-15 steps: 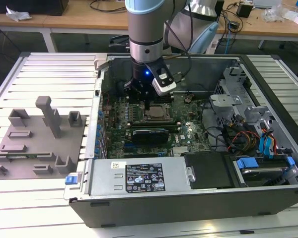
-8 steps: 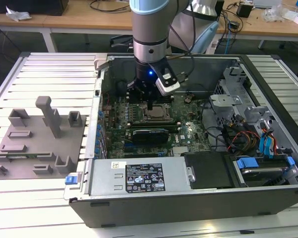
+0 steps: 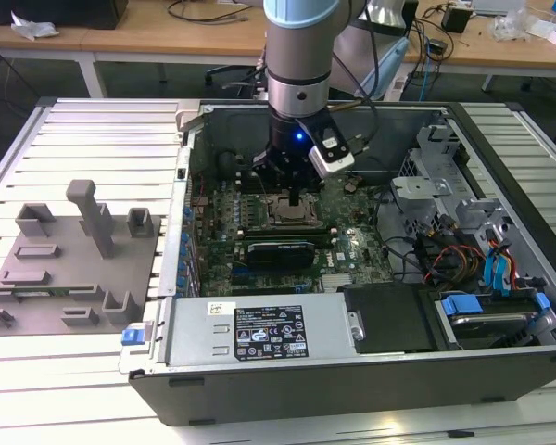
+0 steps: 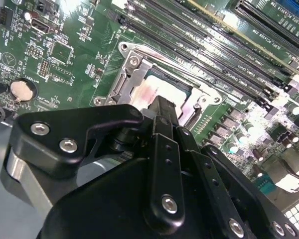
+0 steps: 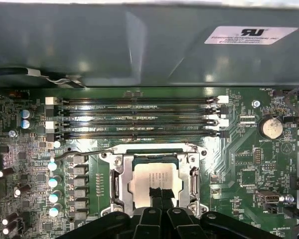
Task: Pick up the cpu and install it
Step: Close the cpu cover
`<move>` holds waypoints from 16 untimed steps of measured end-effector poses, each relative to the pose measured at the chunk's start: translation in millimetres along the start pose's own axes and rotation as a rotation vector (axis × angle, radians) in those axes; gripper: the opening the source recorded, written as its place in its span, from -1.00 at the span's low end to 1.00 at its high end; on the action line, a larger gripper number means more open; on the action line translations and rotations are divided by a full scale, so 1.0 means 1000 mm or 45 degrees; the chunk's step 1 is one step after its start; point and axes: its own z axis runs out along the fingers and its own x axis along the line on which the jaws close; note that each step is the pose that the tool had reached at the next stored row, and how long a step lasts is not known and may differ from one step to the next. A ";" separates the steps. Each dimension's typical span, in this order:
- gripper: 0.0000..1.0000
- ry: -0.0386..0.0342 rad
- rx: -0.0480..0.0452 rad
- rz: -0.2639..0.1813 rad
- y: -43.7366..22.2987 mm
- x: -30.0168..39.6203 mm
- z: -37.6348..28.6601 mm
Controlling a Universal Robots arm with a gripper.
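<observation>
The arm point(image 3: 296, 56) is held vertically, wrist pointed straight down into the open computer case point(image 3: 352, 385). The gripper point(image 5: 159, 193) is closed, fingers pressed together over the cpu point(image 5: 150, 174), which is seated in the socket point(image 5: 117, 181) mid-motherboard point(image 5: 239, 169).

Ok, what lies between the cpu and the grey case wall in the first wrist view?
Between the cpu and case wall: four empty memory slots, in the first wrist view.
</observation>
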 end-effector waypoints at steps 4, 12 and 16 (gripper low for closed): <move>-0.79 0.0000 0.000 0.000 -0.0019 -0.0001 0.0000; -0.79 0.0000 0.000 0.000 -0.0022 -0.0004 -0.0046; -0.79 0.0000 0.000 0.000 -0.0022 -0.0004 -0.0051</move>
